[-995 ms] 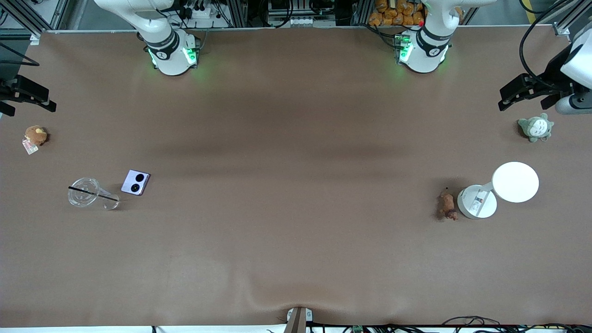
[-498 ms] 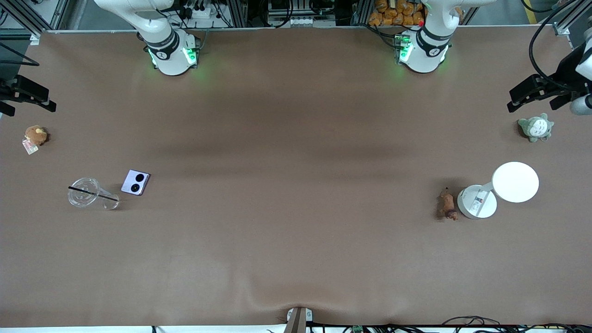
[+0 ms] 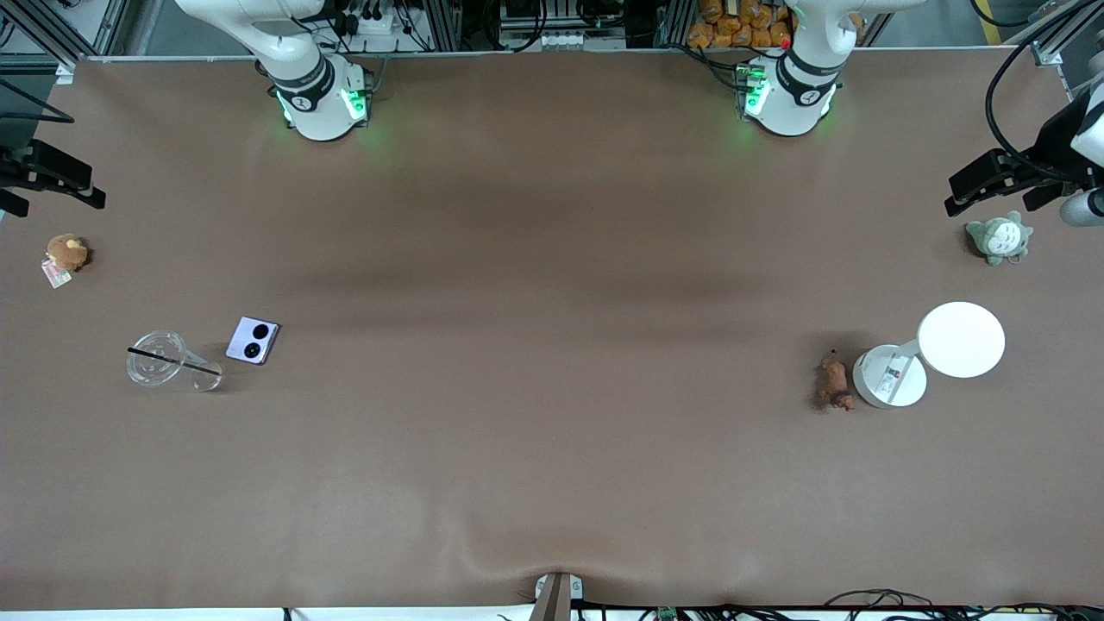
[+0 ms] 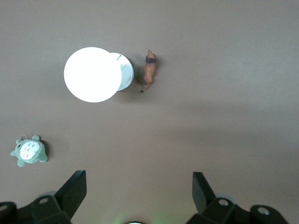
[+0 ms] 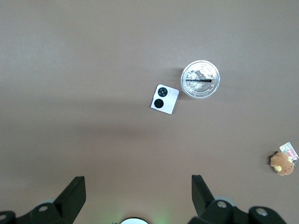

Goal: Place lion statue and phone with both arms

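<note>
Drifting left gripper, and nothing else on the counter budges

Over the last second the left gripper has slid out toward its own end of the counter and now hangs spread open and empty high up, roughly over the grey plush; the right gripper, also open, waits high at the other end. Lion statue lies just beside the white lamp, phone flat beside the clear cup, so neither's in a grip and I can't say whether they're placed.
</note>
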`<state>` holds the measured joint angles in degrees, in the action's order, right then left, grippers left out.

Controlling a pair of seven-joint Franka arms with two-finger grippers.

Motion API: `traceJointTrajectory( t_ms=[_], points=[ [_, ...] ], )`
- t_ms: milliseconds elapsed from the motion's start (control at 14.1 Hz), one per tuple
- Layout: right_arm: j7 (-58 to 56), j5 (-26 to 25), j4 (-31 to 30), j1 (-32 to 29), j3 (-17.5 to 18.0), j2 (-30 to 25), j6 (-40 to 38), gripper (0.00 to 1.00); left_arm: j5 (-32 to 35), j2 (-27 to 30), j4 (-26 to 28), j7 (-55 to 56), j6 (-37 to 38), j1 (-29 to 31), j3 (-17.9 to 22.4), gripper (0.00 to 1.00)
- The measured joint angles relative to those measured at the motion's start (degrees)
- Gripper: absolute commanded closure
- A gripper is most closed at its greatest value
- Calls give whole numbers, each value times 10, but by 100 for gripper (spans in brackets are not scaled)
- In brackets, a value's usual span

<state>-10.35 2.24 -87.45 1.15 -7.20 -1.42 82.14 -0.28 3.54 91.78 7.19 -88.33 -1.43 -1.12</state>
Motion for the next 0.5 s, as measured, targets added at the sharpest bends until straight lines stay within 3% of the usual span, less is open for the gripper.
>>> traceJointTrajectory(
  t_ms=[498],
  points=[
    [0, -1, 9, 0, 0, 0, 0, 0, 8, 0, -2, 40, 12, -3, -6, 0]
  ],
)
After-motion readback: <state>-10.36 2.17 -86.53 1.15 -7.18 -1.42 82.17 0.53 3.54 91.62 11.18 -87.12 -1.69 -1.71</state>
